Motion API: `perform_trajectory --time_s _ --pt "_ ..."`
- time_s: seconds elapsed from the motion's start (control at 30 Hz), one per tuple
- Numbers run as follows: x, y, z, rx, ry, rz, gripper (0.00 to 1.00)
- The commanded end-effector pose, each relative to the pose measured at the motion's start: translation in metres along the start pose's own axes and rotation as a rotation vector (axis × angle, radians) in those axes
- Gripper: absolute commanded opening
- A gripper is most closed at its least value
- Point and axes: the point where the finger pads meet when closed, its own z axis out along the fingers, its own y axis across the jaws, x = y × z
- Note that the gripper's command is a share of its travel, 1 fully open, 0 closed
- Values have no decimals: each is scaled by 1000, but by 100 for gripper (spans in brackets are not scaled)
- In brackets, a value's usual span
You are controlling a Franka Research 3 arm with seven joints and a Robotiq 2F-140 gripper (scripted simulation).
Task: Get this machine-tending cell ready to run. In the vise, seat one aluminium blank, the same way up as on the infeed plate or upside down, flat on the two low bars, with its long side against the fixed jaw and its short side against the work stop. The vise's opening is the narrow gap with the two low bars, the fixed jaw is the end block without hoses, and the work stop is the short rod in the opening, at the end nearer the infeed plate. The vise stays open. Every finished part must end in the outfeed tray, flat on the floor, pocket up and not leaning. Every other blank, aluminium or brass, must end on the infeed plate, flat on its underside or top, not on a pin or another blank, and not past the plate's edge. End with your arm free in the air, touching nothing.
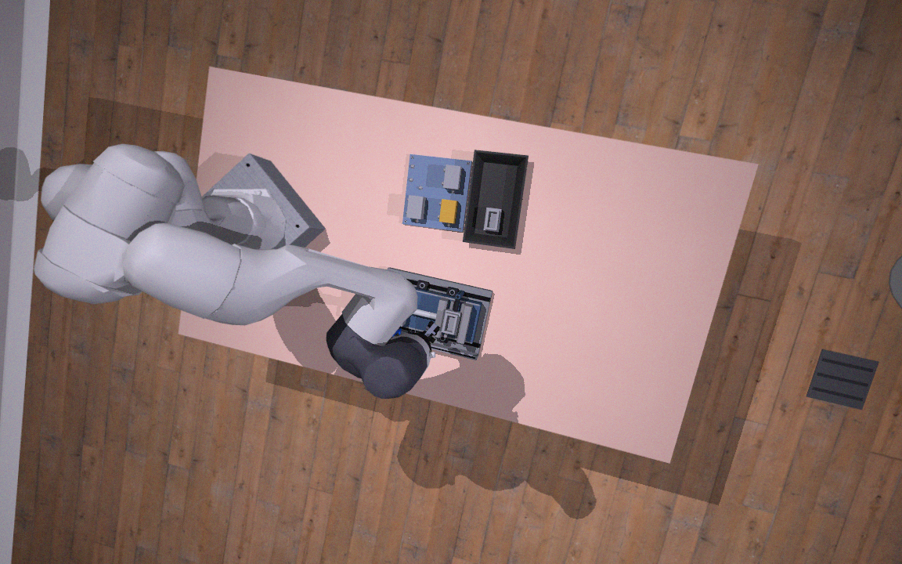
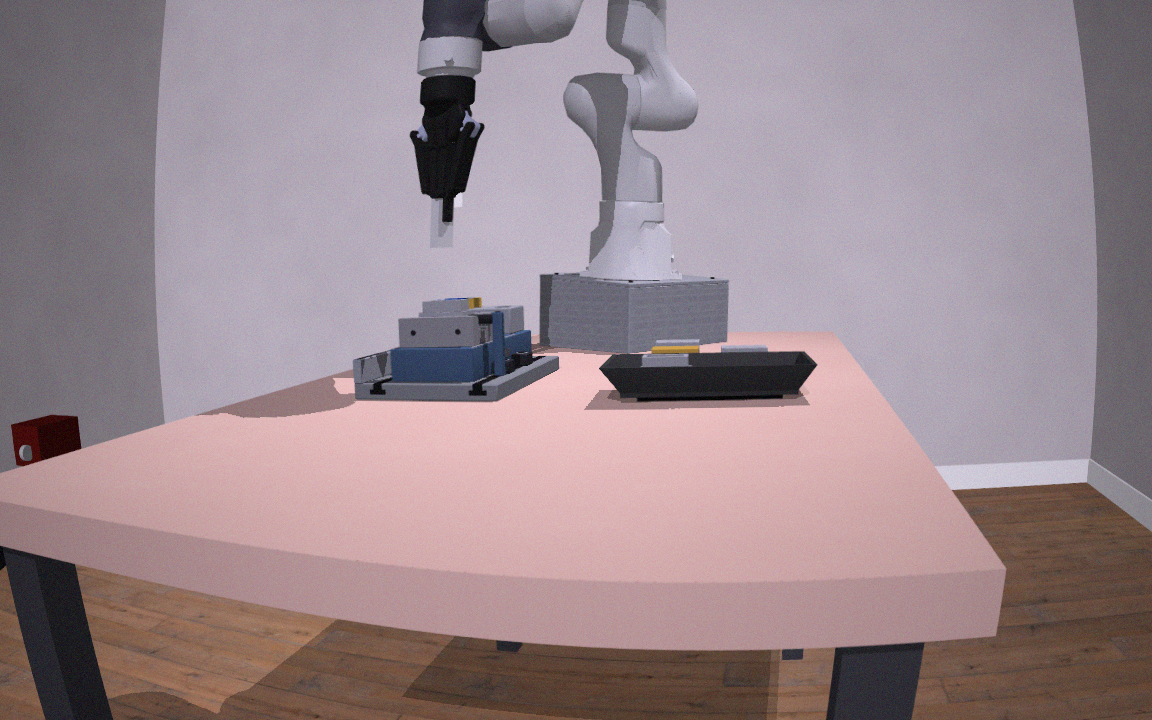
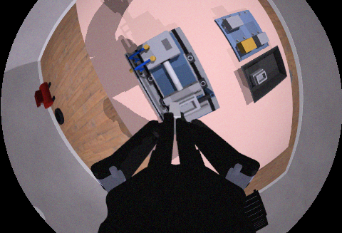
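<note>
Vise (image 1: 471,309) hose end under arm, infeed-plate (image 2: 692,345) blanks behind tray.

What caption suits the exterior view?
Shut gripper hangs high above the vise, beside the outfeed tray.
</note>
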Motion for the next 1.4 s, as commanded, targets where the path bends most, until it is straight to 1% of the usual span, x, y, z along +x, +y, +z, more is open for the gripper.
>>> perform_trajectory --time_s 0.0,0.23,0.3,0.33,0.8,0.87,0.9,1.37 --pt "-1 2 0 4 0 167 0" --pt "-3 5 0 -2 2 286 0" --pt "-3 5 0 -2 2 286 0" --pt "-4 6 1 -4 3 331 0" --pt "-9 12 1 -17 10 572 0" --pt "-9 12 1 -17 10 572 0" --pt "-10 14 1 -19 11 618 0" --pt "-15 20 1 -33 23 864 0"
